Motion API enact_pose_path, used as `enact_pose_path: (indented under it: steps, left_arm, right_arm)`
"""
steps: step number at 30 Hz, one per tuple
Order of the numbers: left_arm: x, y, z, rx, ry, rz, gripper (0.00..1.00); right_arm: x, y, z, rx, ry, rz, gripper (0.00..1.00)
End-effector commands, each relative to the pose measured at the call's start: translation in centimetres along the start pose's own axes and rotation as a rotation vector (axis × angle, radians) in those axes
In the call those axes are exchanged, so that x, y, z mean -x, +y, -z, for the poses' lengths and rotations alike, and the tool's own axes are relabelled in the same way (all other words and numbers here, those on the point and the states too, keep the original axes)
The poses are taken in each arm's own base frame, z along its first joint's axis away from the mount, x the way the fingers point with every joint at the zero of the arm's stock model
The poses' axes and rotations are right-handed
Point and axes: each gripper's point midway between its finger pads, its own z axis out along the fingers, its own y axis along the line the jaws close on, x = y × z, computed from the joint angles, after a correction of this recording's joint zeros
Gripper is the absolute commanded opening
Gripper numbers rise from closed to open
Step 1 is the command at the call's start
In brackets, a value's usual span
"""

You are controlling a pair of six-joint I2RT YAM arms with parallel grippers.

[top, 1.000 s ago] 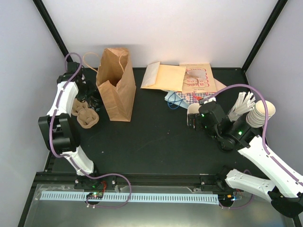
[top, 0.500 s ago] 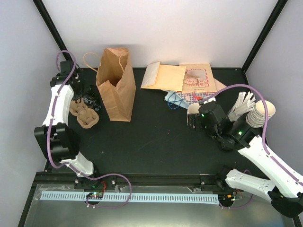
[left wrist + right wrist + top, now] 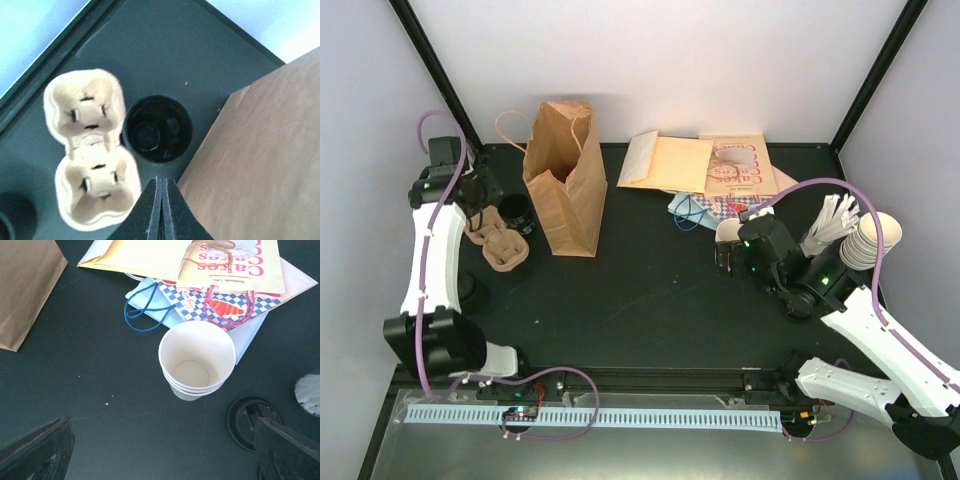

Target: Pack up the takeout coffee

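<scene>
Left arm point(image 3: 438, 240) has pulled back to the corner, left gripper point(image 3: 161, 187) pinched shut and empty above a black cup point(image 3: 157, 129). Right gripper point(image 3: 162, 452) gapes over nested cups point(image 3: 196, 360); can't tell which is the takeout coffee.

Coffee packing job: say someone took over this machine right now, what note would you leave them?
Left hand: shut, empty, above a black round object between the cup carrier and the brown bag.
Right hand: open, empty, over nested cream cups; a black lid lies beside them.
Done: nothing visibly packed; carrier empty, no lidded cup in view.
To do: lid one cup and pack it.
</scene>
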Motion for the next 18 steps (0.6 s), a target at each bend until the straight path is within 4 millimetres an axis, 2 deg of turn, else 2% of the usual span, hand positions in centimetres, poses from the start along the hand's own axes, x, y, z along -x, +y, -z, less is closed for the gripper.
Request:
enact_pose_path:
  steps: [1,4,5,7,9,14,15,18]
  left_arm:
    - [-1.6,2.0,2.1,0.038,-0.042,-0.025,0.02]
    - [-2.7,0.8,2.0,-0.082,-0.087,-0.068,0.11]
    - [-2.7,0.5,2.0,-0.109,-0.096,-0.070,0.16]
    - [-2.7,0.3,1.3,-0.124,-0.086,-0.064,0.20]
    - [-2.3,0.3,0.3,-0.114,-0.060,-0.047,0.23]
    - [-1.5,1.8,-4.1,-0.018,0.086,0.006,0.32]
    - [-0.9,2.0,-4.6,0.001,0.102,0.012,0.33]
    - [-0.9,3.2,-6.7,0.057,0.160,0.023,0.33]
  right_arm:
    - [0.4,-0.2,0.0,-0.008,-0.021,-0.019,1.00]
    - [0.4,0.0,-0.2,-0.005,-0.018,-0.011,1.00]
    - [0.5,0.2,-0.3,-0.002,-0.016,-0.008,1.00]
    - [0.7,0.3,-0.3,0.001,-0.013,-0.002,1.00]
    - [0.8,0.3,-0.3,-0.002,-0.011,-0.002,1.00]
    - [0.7,0.1,-0.1,-0.004,-0.017,-0.012,1.00]
    - [0.6,0.1,-0.2,-0.006,-0.015,-0.012,1.00]
    - [0.4,-0.1,-0.2,-0.012,-0.013,-0.016,1.00]
